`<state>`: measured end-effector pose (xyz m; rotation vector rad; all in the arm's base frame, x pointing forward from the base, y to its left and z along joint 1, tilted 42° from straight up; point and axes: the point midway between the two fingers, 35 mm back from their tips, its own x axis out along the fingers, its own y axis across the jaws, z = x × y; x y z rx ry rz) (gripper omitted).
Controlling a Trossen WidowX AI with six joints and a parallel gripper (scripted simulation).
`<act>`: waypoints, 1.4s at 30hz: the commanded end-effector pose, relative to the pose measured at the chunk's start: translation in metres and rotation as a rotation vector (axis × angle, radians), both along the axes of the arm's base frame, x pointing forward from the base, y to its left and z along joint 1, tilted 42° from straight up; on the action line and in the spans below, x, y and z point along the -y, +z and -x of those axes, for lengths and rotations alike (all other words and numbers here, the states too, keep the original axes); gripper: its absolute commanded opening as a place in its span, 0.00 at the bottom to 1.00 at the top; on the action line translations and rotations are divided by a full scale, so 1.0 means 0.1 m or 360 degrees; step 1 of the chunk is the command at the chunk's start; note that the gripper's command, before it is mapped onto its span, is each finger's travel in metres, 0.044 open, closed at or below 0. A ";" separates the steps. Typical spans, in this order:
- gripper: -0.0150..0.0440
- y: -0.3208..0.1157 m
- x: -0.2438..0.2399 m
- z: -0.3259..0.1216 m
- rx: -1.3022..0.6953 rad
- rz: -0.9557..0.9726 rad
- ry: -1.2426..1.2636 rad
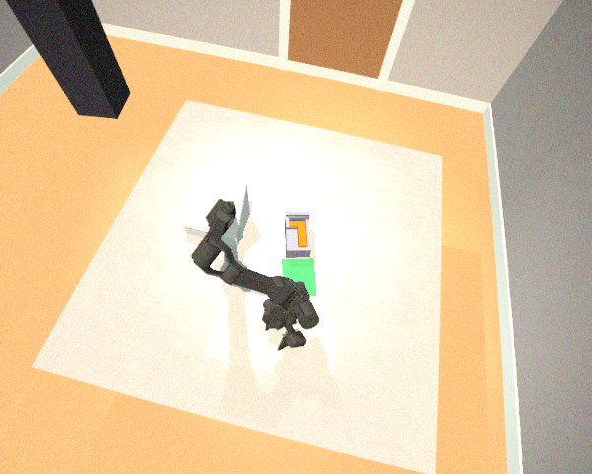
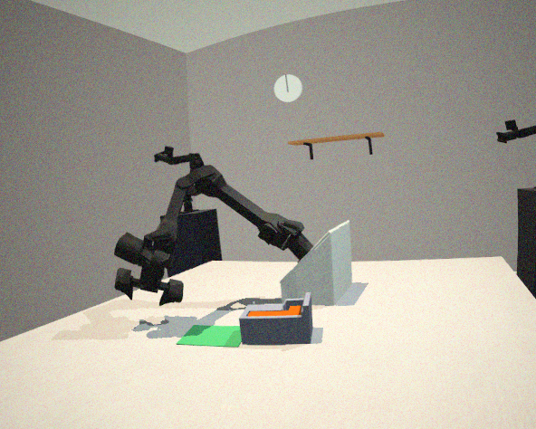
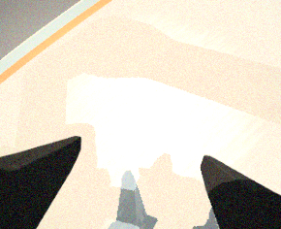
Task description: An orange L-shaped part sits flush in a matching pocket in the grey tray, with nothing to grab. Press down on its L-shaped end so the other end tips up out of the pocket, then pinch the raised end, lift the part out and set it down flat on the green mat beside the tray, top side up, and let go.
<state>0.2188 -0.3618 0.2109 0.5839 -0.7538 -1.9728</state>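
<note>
The orange L-shaped part (image 1: pixel 302 234) (image 2: pixel 277 312) lies in its pocket in the grey tray (image 1: pixel 297 253) (image 2: pixel 275 330). Its foot is at the tray's end away from the mat, by the raised end wall. The green mat (image 1: pixel 299 270) (image 2: pixel 213 336) lies against the tray's other end, with nothing on it. My gripper (image 2: pixel 146 300) (image 3: pixel 141 152) is open and empty, above the table beyond the mat's far side from the tray. In the wrist view only table and shadows show between the fingers.
A pale angled screen (image 1: pixel 243 214) (image 2: pixel 319 272) stands on the table near the arm's base, beside the tray. My forearm passes over the table near the mat's edge in the top view. Other arms on dark pedestals (image 2: pixel 198 240) stand beyond the table.
</note>
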 end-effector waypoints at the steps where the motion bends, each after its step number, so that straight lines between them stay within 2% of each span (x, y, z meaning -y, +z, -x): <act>1: 0.89 -0.01 -0.01 -0.04 0.0018 0.0001 0.0023; 5: 0.71 -0.24 -0.18 -0.39 -0.0127 -0.0166 0.0274; 8: 0.58 -0.54 -0.51 -0.81 -0.0401 -0.0386 0.0572; 14: 0.56 -1.06 -1.22 -1.31 -0.0951 -0.0745 0.1048; 19: 0.56 -1.50 -1.96 -1.49 -0.1491 -0.1021 0.1433; 26: 0.56 -2.00 -3.02 -1.31 -0.2351 -0.1356 0.1884; 34: 0.56 -2.26 -3.95 -0.63 -0.3416 -0.1677 0.2130; 36: 0.56 -2.27 -4.02 -0.55 -0.3517 -0.1705 0.2133; 42: 0.56 -2.27 -4.02 -0.55 -0.3517 -0.1705 0.2133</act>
